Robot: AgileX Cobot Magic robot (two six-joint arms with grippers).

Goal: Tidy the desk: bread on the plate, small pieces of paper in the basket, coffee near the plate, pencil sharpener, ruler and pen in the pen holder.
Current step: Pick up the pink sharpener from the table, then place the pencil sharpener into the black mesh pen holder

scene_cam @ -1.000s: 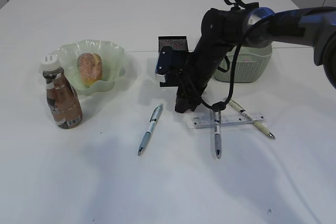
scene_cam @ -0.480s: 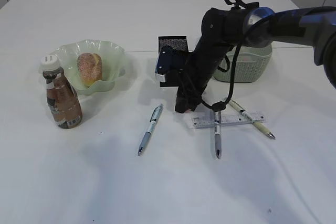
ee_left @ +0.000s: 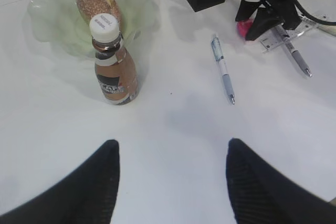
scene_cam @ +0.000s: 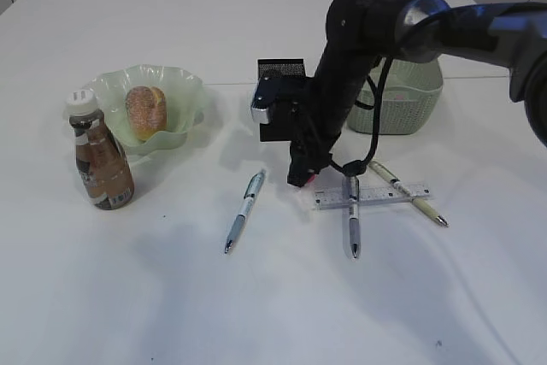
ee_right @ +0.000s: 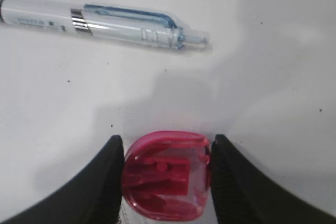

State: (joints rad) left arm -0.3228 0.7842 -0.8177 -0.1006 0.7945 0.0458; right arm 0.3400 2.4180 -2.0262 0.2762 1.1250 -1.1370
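Observation:
My right gripper (ee_right: 166, 139) is shut on the red pencil sharpener (ee_right: 165, 177), one finger against each side. In the exterior view this gripper (scene_cam: 303, 175) hangs just over the desk (scene_cam: 282, 297) in front of the black mesh pen holder (scene_cam: 280, 70), with the sharpener (scene_cam: 308, 179) showing red at its tip. A blue pen (scene_cam: 245, 209) lies to its left. The ruler (scene_cam: 376, 194) lies to its right across two more pens (scene_cam: 353, 215) (scene_cam: 408, 191). The bread (scene_cam: 145, 110) sits in the green plate (scene_cam: 184, 91), with the coffee (scene_cam: 101, 160) beside it. My left gripper (ee_left: 170, 148) stands open above bare desk.
The sage-green basket (scene_cam: 402, 108) stands behind my right arm, at the right. The right arm's cable loops down near the ruler. The white desk in the near foreground is bare.
The right gripper's jaws have closed onto the pencil sharpener, and the arm has risen slightly, so the red sharpener now shows at its tip. The left gripper has not moved.

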